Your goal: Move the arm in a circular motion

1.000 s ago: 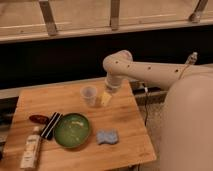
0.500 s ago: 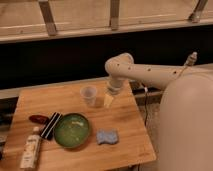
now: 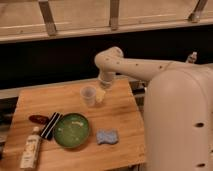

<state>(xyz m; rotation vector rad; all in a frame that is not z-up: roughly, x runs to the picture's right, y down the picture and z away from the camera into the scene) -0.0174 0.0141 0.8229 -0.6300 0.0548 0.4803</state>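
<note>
The arm (image 3: 137,67) comes from the beige body (image 3: 175,120) at the right, goes left over the far edge of the table (image 3: 125,117), bends at a rounded elbow and points down. The gripper (image 3: 101,94) hangs at its lower end, just beside a clear cup (image 3: 88,95), at the cup's right side. Whether it is open or closed, I cannot tell. A green bowl (image 3: 72,130) and a blue sponge (image 3: 106,137) lie nearer the front.

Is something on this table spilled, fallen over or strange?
Nothing looks spilled or broken. Only the white bottle lies on its side, near the front left corner of the table. The clear cup stands upright, and the hand of the arm hangs close beside it.
</note>
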